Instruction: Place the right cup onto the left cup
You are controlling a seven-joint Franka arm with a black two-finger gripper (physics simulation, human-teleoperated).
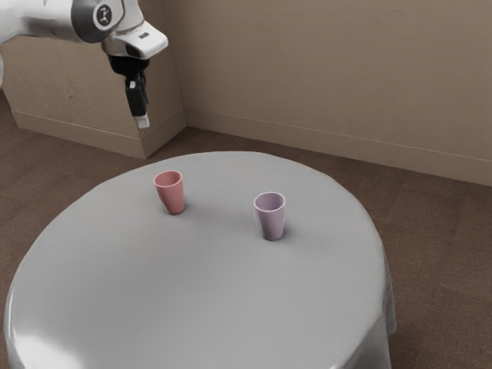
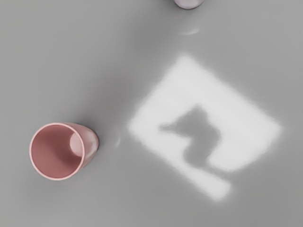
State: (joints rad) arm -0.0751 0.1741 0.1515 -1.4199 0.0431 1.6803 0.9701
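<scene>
My gripper [image 1: 140, 115] hangs high at the upper left of the exterior view, above the height of both cups and away from them; whether its fingers are apart cannot be made out. The pink cup [image 1: 171, 194] stands upright on the table, the nearer of the two to my gripper. Farther to the exterior view's right stands the light purple cup [image 1: 270, 217], also upright. From my hand, the pink cup [image 2: 61, 151] is seen from above with its inside visible, and part of the purple cup [image 2: 189, 3] appears at the picture's edge.
A round table [image 1: 192, 292] with a grey cloth carries both cups, with a gap between them. Beige walls [image 1: 330, 77] rise behind it. A bright patch of light [image 2: 241, 123] with a dark shadow in it lies on the tabletop.
</scene>
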